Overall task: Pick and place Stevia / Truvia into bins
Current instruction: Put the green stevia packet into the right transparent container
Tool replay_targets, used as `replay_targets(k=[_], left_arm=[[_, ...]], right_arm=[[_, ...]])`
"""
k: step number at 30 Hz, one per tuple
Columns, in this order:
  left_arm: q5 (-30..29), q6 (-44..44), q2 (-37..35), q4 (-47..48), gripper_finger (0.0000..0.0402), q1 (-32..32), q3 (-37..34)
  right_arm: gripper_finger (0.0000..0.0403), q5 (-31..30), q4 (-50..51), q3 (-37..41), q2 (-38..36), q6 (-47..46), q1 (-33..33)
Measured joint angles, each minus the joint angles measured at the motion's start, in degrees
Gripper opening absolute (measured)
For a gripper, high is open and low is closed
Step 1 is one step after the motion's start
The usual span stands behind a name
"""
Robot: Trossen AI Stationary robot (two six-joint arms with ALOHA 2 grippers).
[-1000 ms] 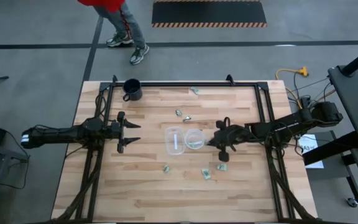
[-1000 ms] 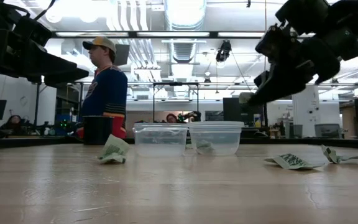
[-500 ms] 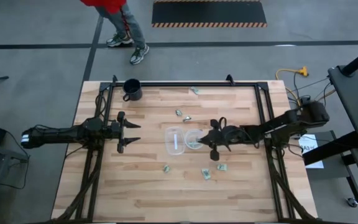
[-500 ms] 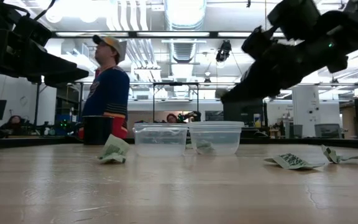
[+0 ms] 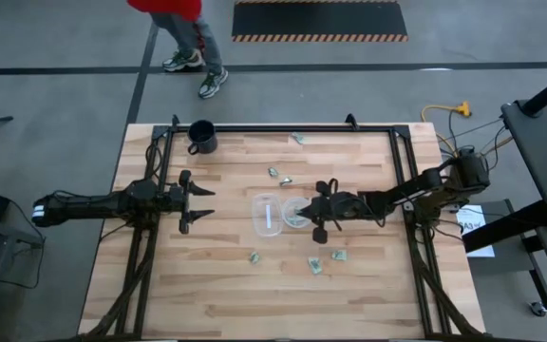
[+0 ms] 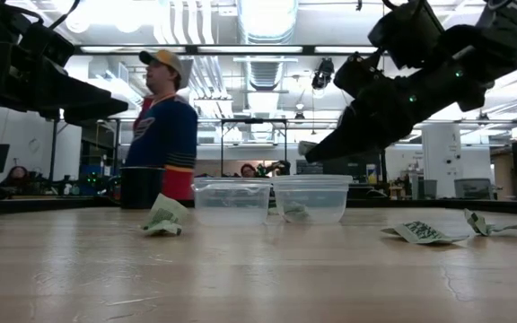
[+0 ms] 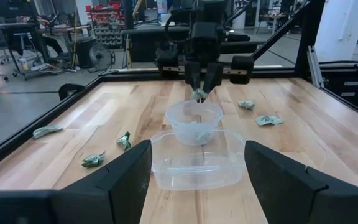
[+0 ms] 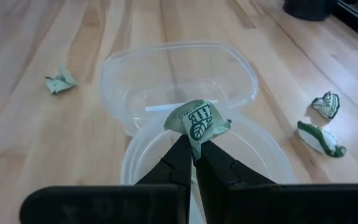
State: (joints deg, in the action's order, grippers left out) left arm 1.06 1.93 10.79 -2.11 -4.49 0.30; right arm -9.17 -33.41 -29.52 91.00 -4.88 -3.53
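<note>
clear glossy plastic bins [image 8: 179, 81] sit on a pale, smooth wooden table [image 5: 216, 285] among crinkled paper packets [image 8: 194, 119].

the right gripper [image 8: 194, 148] holds a green-and-white leaf-printed stevia packet [image 8: 197, 120] in closed jaws, above the round clear bin [image 8: 272, 163]. beyond it sits the rectangular clear bin [image 8: 120, 68]. loose crumpled packets [image 8: 61, 79] lie on the wooden table [image 8: 36, 130] to either side.
</note>
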Motion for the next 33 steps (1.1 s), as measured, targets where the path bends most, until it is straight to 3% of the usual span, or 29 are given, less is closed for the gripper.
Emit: replay_targets(k=[19, 26, 33], left_arm=[[0.0, 0.0, 0.1, 0.0, 0.024, 0.0, 0.0], [0.0, 0.0, 0.1, 0.0, 0.024, 0.0, 0.0], [0.0, 0.0, 0.1, 0.0, 0.024, 0.0, 0.0]], right_arm=[[0.0016, 0.1, 0.1, -0.3, -0.1, -1.6, 0.0], [0.0054, 0.1, 0.1, -0.3, -0.1, -2.1, 0.0], [0.0122, 0.1, 0.1, -0.3, -0.1, -2.2, 0.0]])
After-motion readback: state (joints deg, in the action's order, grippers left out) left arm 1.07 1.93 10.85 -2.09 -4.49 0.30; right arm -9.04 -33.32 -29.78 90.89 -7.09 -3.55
